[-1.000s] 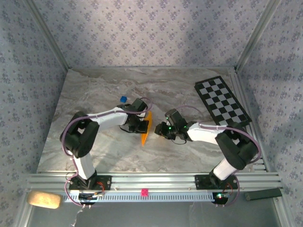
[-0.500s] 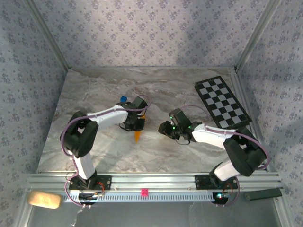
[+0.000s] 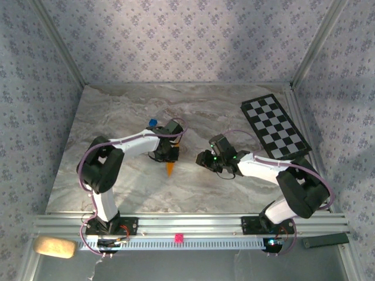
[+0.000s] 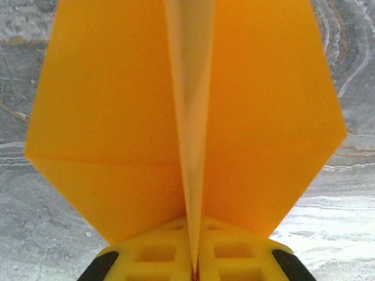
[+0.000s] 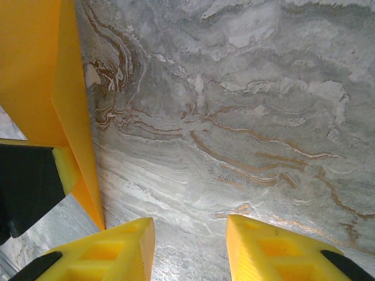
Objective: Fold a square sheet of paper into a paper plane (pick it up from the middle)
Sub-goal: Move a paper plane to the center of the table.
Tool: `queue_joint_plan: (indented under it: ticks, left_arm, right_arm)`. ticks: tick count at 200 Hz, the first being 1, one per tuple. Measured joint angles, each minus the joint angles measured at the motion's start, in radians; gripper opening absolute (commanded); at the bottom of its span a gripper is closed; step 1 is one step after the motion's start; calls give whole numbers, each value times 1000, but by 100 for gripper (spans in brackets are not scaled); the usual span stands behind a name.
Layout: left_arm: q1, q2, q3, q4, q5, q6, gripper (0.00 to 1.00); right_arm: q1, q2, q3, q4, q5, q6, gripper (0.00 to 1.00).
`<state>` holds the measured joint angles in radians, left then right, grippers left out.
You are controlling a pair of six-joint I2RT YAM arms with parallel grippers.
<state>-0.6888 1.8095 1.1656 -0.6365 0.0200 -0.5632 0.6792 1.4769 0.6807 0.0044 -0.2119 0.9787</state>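
— What is the biggest thing there?
— The counter (image 3: 117,187), a grey marbled slab with brownish veins, closed in by patterned panels (image 3: 187,41). Toward its far right corner lies a black-and-white checkered board (image 3: 274,126), set at an angle.

— And the arms?
— Both reach inward from the near edge toward the middle of the counter. The left arm (image 3: 126,146) bends in from the left and the right arm (image 3: 263,167) from the right. Their ends are near each other but apart.

— How does the left gripper stand?
— The left gripper (image 4: 193,266) is pressed together on the paper plane (image 4: 117,117). Its wrist view shows the yellow fingers (image 4: 152,252) meeting on the centre crease, with two orange-yellow wings fanning out to either side over the counter. From above, the plane shows as a narrow orange point just below that gripper, tip toward the near edge. Whether the tip touches the counter cannot be told.

— And the right gripper?
— The right gripper (image 5: 190,246) stands spread, with bare counter showing between its two yellow fingers. In its wrist view the plane's folded edge rises at the left, beside a black and yellow finger of the left gripper and apart from the right gripper's own.

— Anything smaller?
— A tiny blue cube (image 3: 152,123) sits on the counter just beyond the left arm's wrist.
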Motion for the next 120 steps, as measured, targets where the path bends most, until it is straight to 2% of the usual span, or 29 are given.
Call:
queue_joint_plan:
  ticks: [120]
  left_arm:
    - [-2,27,4,0,-10,-6,13]
  right_arm:
    - [0,0,-13,-1,0,0,38]
